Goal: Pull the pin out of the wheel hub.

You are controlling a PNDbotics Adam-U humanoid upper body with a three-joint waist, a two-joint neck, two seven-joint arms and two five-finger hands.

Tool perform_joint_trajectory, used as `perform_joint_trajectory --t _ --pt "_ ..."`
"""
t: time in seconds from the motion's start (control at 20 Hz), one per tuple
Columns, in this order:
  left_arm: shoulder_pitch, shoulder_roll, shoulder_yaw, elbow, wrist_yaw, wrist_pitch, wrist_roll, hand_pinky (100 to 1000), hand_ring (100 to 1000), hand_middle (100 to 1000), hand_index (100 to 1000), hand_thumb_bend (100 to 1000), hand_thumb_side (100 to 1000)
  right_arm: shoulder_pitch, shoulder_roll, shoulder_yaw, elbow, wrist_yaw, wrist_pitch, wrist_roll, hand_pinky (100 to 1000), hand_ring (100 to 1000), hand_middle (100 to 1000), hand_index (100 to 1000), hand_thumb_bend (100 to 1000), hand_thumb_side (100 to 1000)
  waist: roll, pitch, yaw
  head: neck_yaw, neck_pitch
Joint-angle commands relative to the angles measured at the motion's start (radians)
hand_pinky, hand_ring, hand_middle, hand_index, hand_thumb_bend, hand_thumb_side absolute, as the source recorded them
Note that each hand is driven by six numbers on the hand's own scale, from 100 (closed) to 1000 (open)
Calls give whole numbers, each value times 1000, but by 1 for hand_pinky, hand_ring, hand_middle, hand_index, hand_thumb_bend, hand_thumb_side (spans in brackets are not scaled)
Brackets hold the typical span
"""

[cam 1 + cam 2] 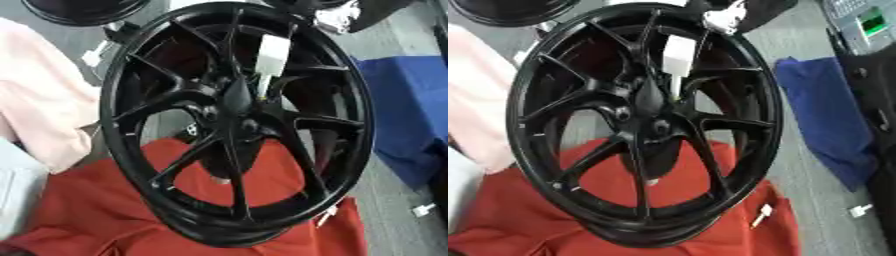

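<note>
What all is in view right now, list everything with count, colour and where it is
wheel hub: one, black, many spokes, standing tilted in the middle, filling most of the view
pin: one, white, blocky top with a thin stem, upper middle of the wheel, pointing down toward the centre
red cloth: one, under and in front of the wheel
blue cloth: one, on the floor to the right
pink fabric: one, left edge
second black rim: one, partly seen, top left corner
small white piece: one, on the red cloth by the wheel's lower right
small white piece on the floor: one, far right
robot hands: none clearly visible
</note>
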Motion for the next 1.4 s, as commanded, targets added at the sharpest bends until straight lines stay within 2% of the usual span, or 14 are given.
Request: perform_joint_trajectory --t 0.05,0.3,0.45,0.6,0.7,0.85,1.05,1.4 --pt "-4 13 11 -6 4 -3 2 657 575 554 780 292 627 -12 -7 5 8 43 -43 65 877 858 798 851 100 519 3 -14 3 2 1" --pt "-5 15 10 -2 4 -3 1 657 574 554 780 292 628 -14 -9 29 15 99 -51 94 869 862 796 860 131 586 0 -15 4 0 5" --pt "-4 16 11 1 4 -3 1 657 574 554 780 292 628 -20 -12 30 6 127 -60 91 868 865 798 862 154 576 -2 -17 4 -2 5" --pt "-1 18 12 3 3 -4 2 657 573 553 780 292 628 -28 -15 33 1 132 -65 77 868 865 797 862 134 546 -4 -21 2 -2 5" --pt "4 22 15 4 0 -5 4 657 573 553 780 291 628 -29 -17 39 3 124 -51 66 869 859 788 865 100 564 -8 -24 -4 9 5" --pt "20 33 22 7 -5 -5 10 657 572 553 779 290 627 -27 -22 63 30 64 15 60 876 854 781 867 100 612 -17 -33 -24 42 5" --pt "36 39 30 9 -10 -5 19 657 571 551 779 290 627 -22 -34 83 34 30 81 42 882 866 792 869 100 598 -23 -37 -40 57 5" --pt "34 37 29 11 -8 -8 19 658 571 551 779 283 632 -14 -31 89 25 111 62 6 879 877 799 879 118 610 -23 -34 -40 53 5"
